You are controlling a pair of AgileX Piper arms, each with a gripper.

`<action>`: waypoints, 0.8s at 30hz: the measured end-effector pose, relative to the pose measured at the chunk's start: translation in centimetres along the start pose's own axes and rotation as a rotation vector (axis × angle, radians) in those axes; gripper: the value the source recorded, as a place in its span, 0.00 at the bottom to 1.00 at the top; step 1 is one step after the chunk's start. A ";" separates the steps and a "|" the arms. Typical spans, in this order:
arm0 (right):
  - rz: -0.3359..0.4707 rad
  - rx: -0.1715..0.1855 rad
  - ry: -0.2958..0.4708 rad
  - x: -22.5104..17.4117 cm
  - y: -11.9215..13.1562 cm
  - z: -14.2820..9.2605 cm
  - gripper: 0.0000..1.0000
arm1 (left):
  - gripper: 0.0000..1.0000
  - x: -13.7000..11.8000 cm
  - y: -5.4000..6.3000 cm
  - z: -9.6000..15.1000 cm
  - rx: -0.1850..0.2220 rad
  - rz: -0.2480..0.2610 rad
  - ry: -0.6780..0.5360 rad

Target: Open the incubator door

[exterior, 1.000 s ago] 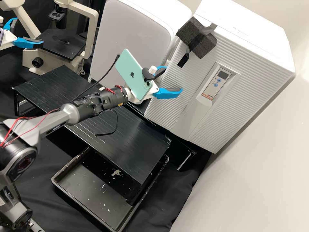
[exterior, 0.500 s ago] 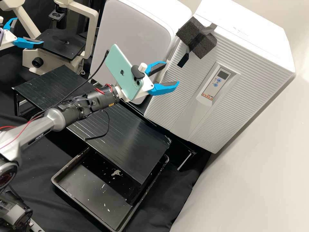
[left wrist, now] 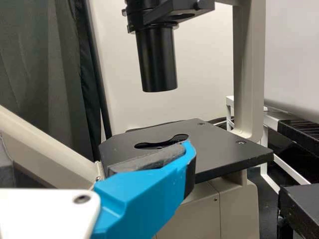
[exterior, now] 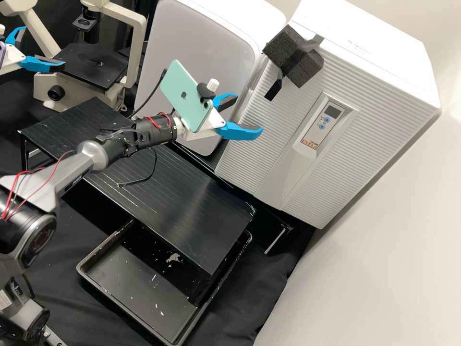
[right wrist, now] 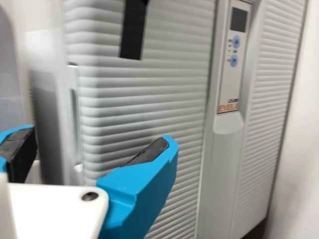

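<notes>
The incubator [exterior: 384, 53] stands at the high view's right, its ribbed white door [exterior: 249, 139] closed, with black foam and a dark strip [exterior: 273, 90] at the door's upper left. Before the door's left edge my right gripper [exterior: 248, 112] is open and holds nothing. From the right wrist view, the open right gripper [right wrist: 99, 137] faces the door [right wrist: 144, 104] and its side edge; the strip [right wrist: 132, 30] hangs higher up. Far left, by the microscope, stands my open left gripper [exterior: 44, 46]. The left gripper [left wrist: 94, 152] is beside the microscope's stage [left wrist: 224, 149] in its wrist view.
A white cabinet [exterior: 197, 43] stands left of the incubator. The microscope [exterior: 43, 89] is at the back left. Below my right arm lie a black ridged platform [exterior: 192, 206] and a dark tray [exterior: 137, 312]; a pale wall [exterior: 379, 269] borders the right side.
Over the last second my right gripper has shifted left and slightly up in the high view, farther from the door's middle. The left gripper and the incubator have stayed still.
</notes>
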 end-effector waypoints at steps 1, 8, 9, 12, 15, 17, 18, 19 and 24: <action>0.014 -0.003 -0.004 0.2 0.1 -0.1 1.00 | 1.00 0.0 0.0 0.0 0.000 0.000 0.000; 0.051 -0.001 -0.026 0.7 0.8 -0.1 0.00 | 1.00 0.0 0.0 0.0 0.000 0.000 0.000; 0.052 0.001 -0.029 0.7 0.8 0.0 0.00 | 1.00 0.0 0.0 0.0 0.000 0.000 0.000; 0.049 0.010 -0.036 0.7 0.8 0.0 0.00 | 1.00 0.0 0.0 0.0 0.000 0.000 0.000; 0.049 0.010 -0.036 0.7 0.8 0.0 0.00 | 1.00 0.0 0.0 0.0 0.000 0.000 0.000; 0.049 0.010 -0.036 0.7 0.8 0.0 0.00 | 1.00 0.0 0.0 0.0 0.000 0.000 0.000; 0.049 0.010 -0.036 0.7 0.8 0.0 0.00 | 1.00 0.0 0.0 0.0 0.000 0.000 0.000; 0.049 0.010 -0.036 0.7 0.8 0.0 0.00 | 1.00 0.0 0.0 0.0 0.000 0.000 0.000; 0.049 0.012 -0.038 0.7 0.8 0.1 0.00 | 1.00 0.0 0.0 0.0 0.000 0.000 0.000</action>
